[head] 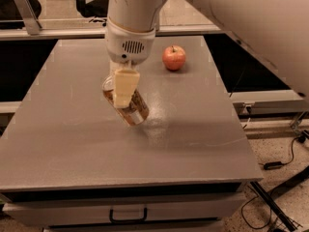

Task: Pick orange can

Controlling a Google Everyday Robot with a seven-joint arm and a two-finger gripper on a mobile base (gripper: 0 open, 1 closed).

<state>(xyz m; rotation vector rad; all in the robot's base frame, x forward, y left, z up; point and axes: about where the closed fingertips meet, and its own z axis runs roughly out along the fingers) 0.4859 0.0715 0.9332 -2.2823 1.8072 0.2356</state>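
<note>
The orange can (pixel 133 109) is tilted, its silver top up and to the left and its base lifted off the grey table (pixel 193 129). My gripper (pixel 123 88) hangs from the white arm above the table's middle and is shut on the can. One cream finger (pixel 125 86) lies across the can's front; the other finger is hidden behind it.
A red apple (pixel 174 57) sits on the table to the right of the gripper, toward the back. A drawer with a handle (pixel 128 215) is under the table's front edge. Cables (pixel 285 163) lie on the floor at the right.
</note>
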